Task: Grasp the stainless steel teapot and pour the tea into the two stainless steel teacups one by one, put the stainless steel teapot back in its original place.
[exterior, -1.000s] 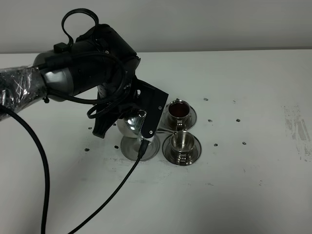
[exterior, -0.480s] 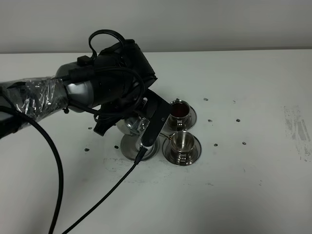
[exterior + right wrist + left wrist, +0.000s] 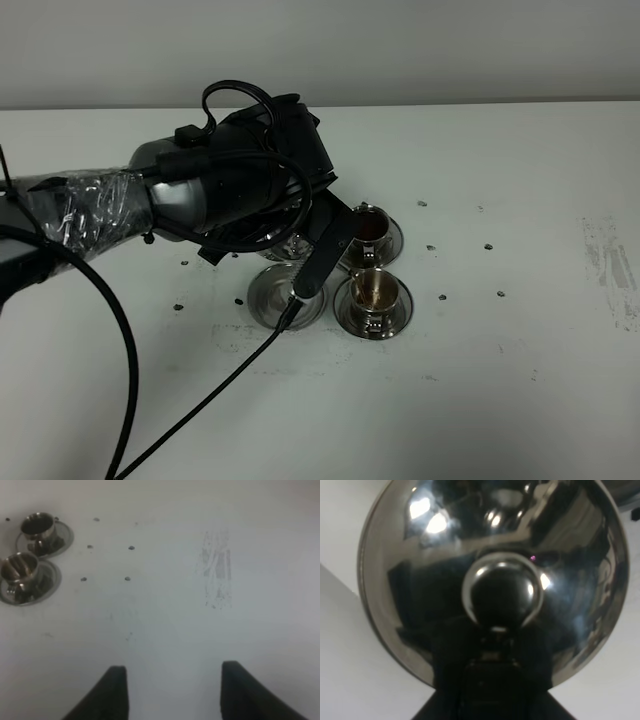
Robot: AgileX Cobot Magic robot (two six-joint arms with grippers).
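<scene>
The white table (image 3: 520, 380) fills the exterior high view from edge to edge below a pale wall. The left arm (image 3: 215, 190), black with its rear part wrapped in clear film, reaches in from the left edge to the centre of the frame. A black cable (image 3: 200, 410) trails from it to the bottom edge.

Under the wrist, just left of centre, hangs the stainless steel teapot (image 3: 284, 248), lifted clear of the table. Only a sliver of its shiny body shows there, and the spout is hidden. In the left wrist view its domed lid and round knob (image 3: 502, 592) fill the picture. The left gripper (image 3: 492, 680) is a dark shape at the pot's edge, pressed together on the teapot.

Just below the pot lies the bare round steel saucer (image 3: 268, 298), with nothing standing on it. Right of it sit two steel cups on saucers. The far teacup (image 3: 368, 228) holds dark liquid and the near teacup (image 3: 372, 292) holds brownish liquid. The near one is just beside the bare saucer.

The right gripper (image 3: 173, 667) hovers over bare table, its two fingers spread with nothing between them. Small dark specks (image 3: 488, 246) dot the table right of the cups.
</scene>
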